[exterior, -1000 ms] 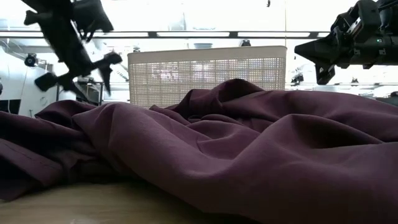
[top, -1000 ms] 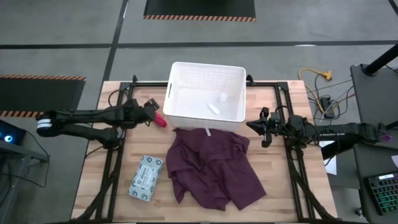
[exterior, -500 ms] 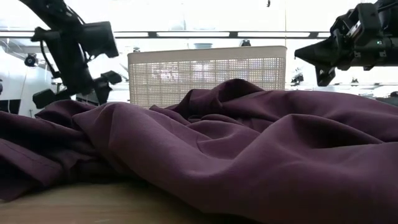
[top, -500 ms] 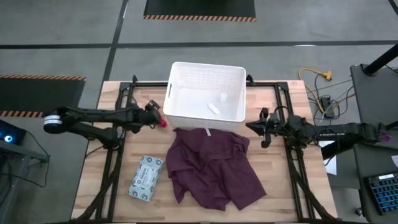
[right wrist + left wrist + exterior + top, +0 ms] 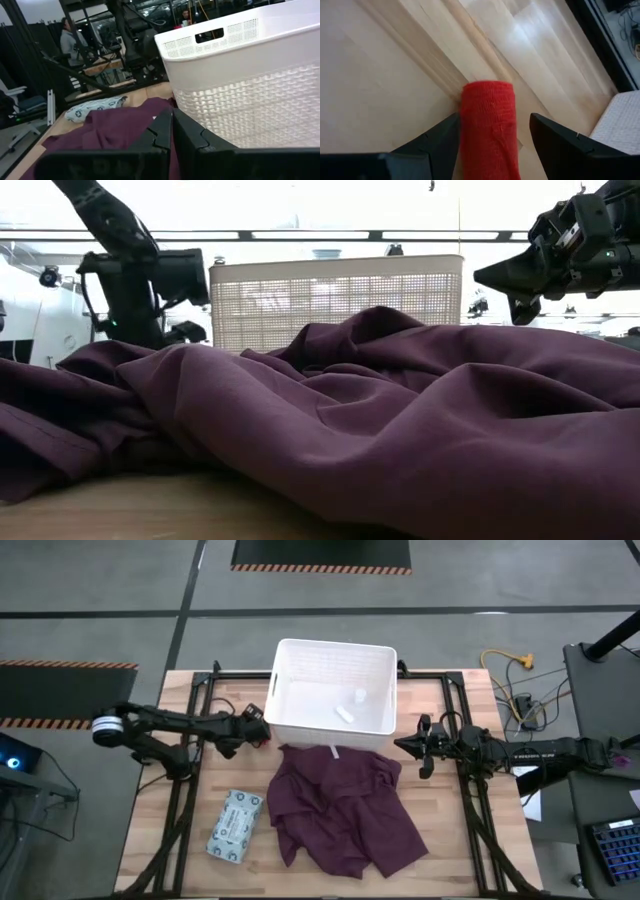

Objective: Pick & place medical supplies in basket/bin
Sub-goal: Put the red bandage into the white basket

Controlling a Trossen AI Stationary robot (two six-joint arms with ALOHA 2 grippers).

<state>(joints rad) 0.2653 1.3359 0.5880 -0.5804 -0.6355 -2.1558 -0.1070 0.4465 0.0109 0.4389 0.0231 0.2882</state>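
Observation:
The red tube (image 5: 487, 115) lies on the table just left of the white basket (image 5: 283, 722). My left gripper (image 5: 492, 126) is open and low over the tube, one finger on either side of it; in the high view the left gripper (image 5: 255, 730) hides most of the tube. A small white bottle (image 5: 358, 696) and a white stick (image 5: 344, 714) rest on the basket's floor. The patterned packet (image 5: 235, 825) lies flat near the table's near-left part. My right gripper (image 5: 172, 131) is shut and hangs in the air right of the basket, seen in the high view as the right gripper (image 5: 420, 747). My left gripper comes at the red tube slanting down from the table's left, fingers lying along it. One finger (image 5: 440, 137) sits close against the tube's side (image 5: 465, 125); whether it touches cannot be told. The other finger (image 5: 547, 135) stands apart from the tube.
A large maroon cloth (image 5: 345, 805) lies crumpled in front of the basket and fills the low view as the cloth (image 5: 350, 420). The basket wall (image 5: 622, 120) stands just beyond the tube. Bare wood lies left of the tube. A person (image 5: 66, 37) stands in the room behind.
My left arm has come down until its open fingers stand astride the red tube. The tube, basket, cloth and packet have stayed in place.

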